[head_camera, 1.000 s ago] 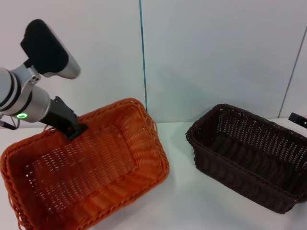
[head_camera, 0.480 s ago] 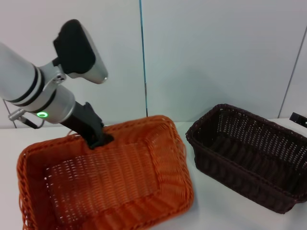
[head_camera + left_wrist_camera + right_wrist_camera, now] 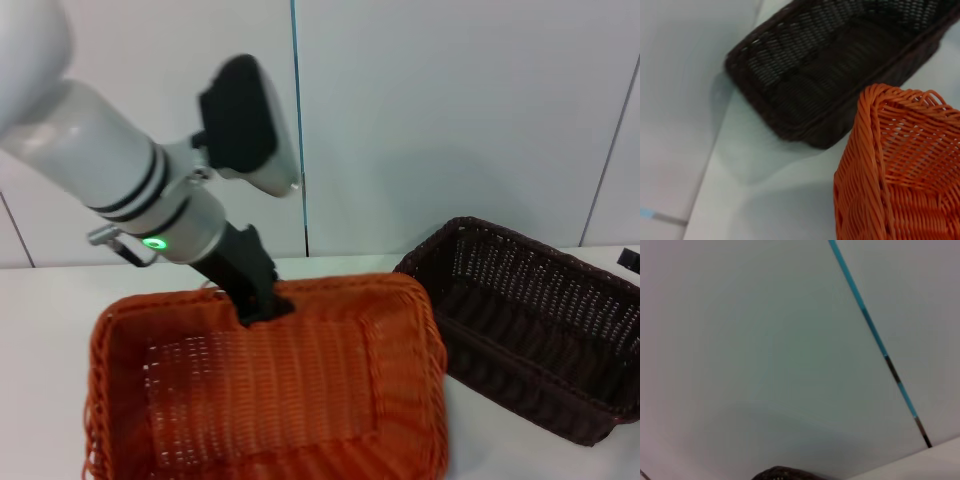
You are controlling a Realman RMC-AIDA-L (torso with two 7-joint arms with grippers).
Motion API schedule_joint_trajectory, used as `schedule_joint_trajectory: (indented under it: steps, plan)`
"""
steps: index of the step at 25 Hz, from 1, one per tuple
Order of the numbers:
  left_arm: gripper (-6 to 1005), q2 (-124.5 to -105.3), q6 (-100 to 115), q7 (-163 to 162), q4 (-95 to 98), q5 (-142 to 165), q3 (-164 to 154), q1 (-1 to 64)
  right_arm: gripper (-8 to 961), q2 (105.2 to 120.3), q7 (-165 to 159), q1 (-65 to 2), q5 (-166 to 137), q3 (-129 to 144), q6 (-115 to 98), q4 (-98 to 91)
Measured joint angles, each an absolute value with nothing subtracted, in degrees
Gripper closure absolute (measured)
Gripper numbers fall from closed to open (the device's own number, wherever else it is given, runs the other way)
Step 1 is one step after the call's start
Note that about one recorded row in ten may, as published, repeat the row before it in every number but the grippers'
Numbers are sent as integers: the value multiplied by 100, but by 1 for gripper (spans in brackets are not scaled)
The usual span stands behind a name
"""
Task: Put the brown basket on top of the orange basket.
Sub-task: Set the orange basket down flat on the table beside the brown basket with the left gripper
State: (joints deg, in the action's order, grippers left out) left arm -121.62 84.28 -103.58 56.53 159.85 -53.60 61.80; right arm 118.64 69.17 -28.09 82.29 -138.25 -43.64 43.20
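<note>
Currently the left gripper (image 3: 263, 308) is clamped on the far rim of the orange basket (image 3: 270, 400), fingers pinching the braided edge near its middle. Basket hangs from that grip, tilted toward the camera so its open top and woven floor face the head view; whether its near edge touches the table (image 3: 40, 330) cannot be told. Left arm comes in from upper left, green indicator lit on the wrist.

Brown basket (image 3: 535, 325) sits flat on the table at right, upright, open top up, nothing in it. Orange basket's right corner is just beside brown basket's left end in head view; contact btwn the two cannot be confirmed. Left wrist view shows the orange rim (image 3: 875, 150) in the foreground and the brown basket (image 3: 840, 65) beyond it, w/ a strip of bare table btwn them.

Right gripper: only a small dark part (image 3: 630, 259) shows at the right edge of head view, behind the brown basket; finger state cannot be told. Right wrist view shows white wall w/ a blue seam (image 3: 875, 340).
</note>
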Motion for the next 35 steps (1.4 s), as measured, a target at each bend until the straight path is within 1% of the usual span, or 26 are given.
schedule_joint_trajectory:
  steps: [7, 8, 18, 26, 28, 32, 35]
  plan:
    - [832, -12363, 7970, -10299, 5359, 15947, -5713, 6326, 166, 11858, 6917, -2660, 8200, -13833, -4231, 4417]
    - [832, -12368, 7890, -10320, 5309, 15924, -5729, 6334, 166, 11858, 6917, -2650, 8180, -13836, -4217, 4431]
    - [829, -12334, 6650, -10375, 4359, 15913, -5777, 6356, 166, 11843, 6915, -2649, 7821, -13898, -4130, 4466]
    - [827, -12202, 5600, -10053, 3536, 15981, -5754, 6299, 166, 11879, 6869, -2624, 7815, -13911, -4198, 4460]
    - [826, -12205, 5316, -9990, 3446, 15984, -5776, 6231, 166, 11889, 6864, -2620, 7816, -13912, -4254, 4440]
    - [825, -12286, 4753, -9682, 3345, 15980, -5792, 6033, 166, 11892, 6817, -2609, 7838, -13913, -4359, 4422]
    - [824, -12299, 4530, -9534, 3229, 15966, -5796, 5981, 166, 11892, 6793, -2607, 7842, -13912, -4377, 4420]
